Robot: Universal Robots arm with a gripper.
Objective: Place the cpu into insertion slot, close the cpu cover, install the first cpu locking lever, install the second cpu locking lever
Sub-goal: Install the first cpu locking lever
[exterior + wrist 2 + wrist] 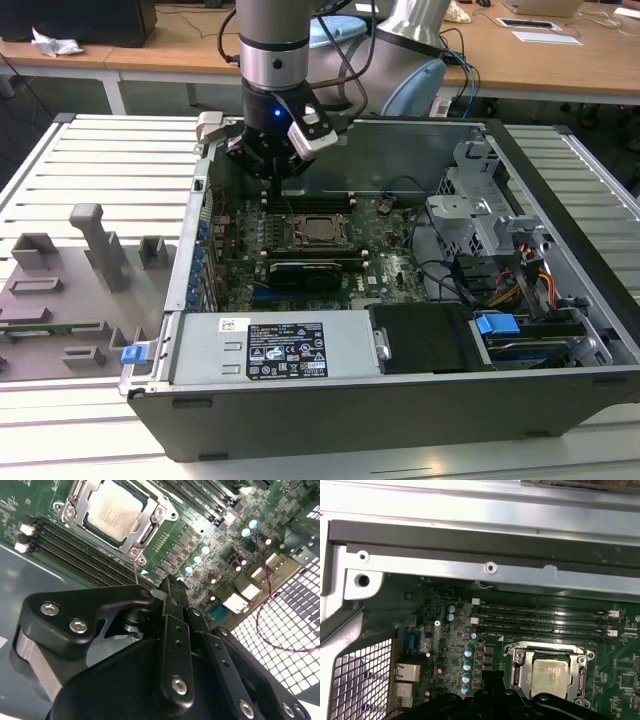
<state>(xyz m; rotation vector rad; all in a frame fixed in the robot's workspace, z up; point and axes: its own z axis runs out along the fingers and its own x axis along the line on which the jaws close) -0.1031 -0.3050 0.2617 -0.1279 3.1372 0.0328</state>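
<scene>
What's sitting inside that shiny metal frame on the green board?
The cpu lies inside the cpu cover, its silvery-tan face showing through the frame's window. The insertion slot beneath is hidden by the chip. The gripper hangs just beside the frame.

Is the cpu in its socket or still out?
In. The cpu lies flat inside the socket, with the silver cover frame down around its edges in both wrist views.

The silvery-tan cpu (114, 509) lies flat in the black-rimmed insertion slot (519, 669) on the green board, framed by the silver cpu cover (146, 527) closed down around it, beside long memory slots.
</scene>
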